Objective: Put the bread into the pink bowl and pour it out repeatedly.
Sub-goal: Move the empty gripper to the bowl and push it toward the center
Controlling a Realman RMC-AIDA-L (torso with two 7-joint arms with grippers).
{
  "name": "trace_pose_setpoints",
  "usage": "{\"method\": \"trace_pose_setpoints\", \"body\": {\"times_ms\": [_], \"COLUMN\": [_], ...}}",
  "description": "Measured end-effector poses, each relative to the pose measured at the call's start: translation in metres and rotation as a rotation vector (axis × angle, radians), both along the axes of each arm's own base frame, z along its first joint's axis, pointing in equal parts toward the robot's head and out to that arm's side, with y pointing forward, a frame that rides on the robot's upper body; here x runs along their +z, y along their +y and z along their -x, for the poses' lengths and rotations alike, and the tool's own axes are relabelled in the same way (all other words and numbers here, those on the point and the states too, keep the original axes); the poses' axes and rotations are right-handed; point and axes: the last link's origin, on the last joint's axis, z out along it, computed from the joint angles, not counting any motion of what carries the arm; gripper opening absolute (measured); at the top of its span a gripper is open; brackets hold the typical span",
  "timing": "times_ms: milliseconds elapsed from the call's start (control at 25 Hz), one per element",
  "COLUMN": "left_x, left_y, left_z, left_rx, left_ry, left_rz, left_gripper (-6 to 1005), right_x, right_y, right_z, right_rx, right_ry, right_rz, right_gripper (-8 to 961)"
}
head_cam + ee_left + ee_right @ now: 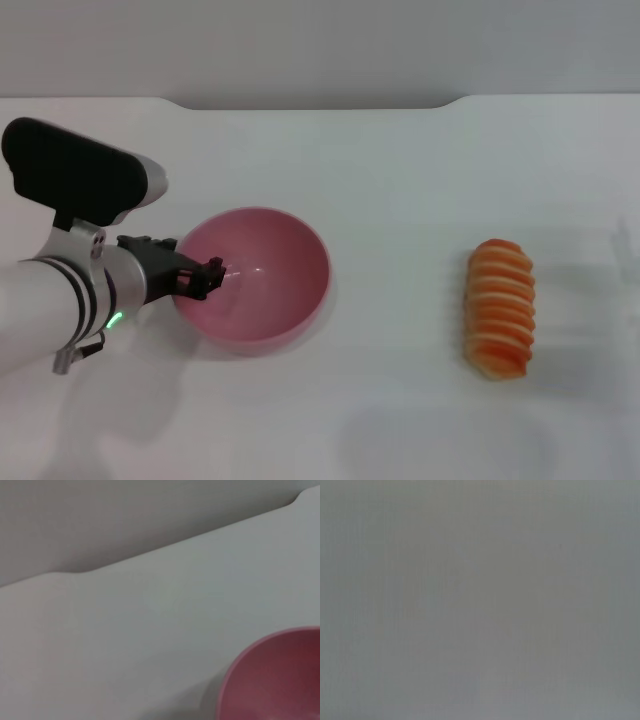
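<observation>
Head view: pink bowl (258,278) sits on the white worktop (400,180), left of centre, upright, its opening facing up; the inside is bare. Left claw (203,279) is at the bowl's left rim, black fingers (211,267) still wide open at the rim edge, one part over the inner wall, the other behind the outer wall. Left arm comes in from the left edge, white forearm with metal rings and a small green light (116,320) showing near the wrist; a black housing (75,172) sits above it. Bread (499,309) lies flat on the worktop well apart from the bowl, toward the right, long axis running roughly near-to-far, ridged orange side with pale stripes facing up. Nothing touches it. Left wrist view: only a curved part of the bowl (272,680) shows in one corner, against the pale worktop (150,630) and its far edge; own fingers not visible there. Right wrist view: uniform grey, nothing to identify. Right arm and right claw appear in no picture, so state of that claw: cannot tell, out of view
</observation>
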Motion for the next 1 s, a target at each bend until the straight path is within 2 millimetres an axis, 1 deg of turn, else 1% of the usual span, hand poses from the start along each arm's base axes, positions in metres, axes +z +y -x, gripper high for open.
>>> {"method": "trace_pose_setpoints", "body": {"times_ms": [120,400,760,920,1000], "left_x": [-0.001,-0.005,-0.005,-0.003,0.000], "left_y": [0.002,0.005,0.007,0.008,0.011], "left_z": [-0.003,-0.003,-0.006,-0.007,-0.009], "left_rx": [0.002,0.017,0.007,0.003,-0.001], "left_ry": [-0.001,0.028,0.025,0.021,0.017], "left_rz": [0.014,0.060,0.056,0.048,0.037], "left_gripper": [643,453,195,97,94], "right_x": [0.000,0.000,0.000,-0.001,-0.003], "right_y": [0.000,0.000,0.001,0.002,0.004], "right_z": [0.000,0.001,0.002,0.002,0.002], "right_rx": [0.002,0.004,0.007,0.002,-0.004], "right_ry": [-0.002,-0.004,-0.004,0.000,0.010], "right_rz": [0.001,0.001,0.001,0.007,0.022], "right_gripper": [738,738,738,738,738]}}
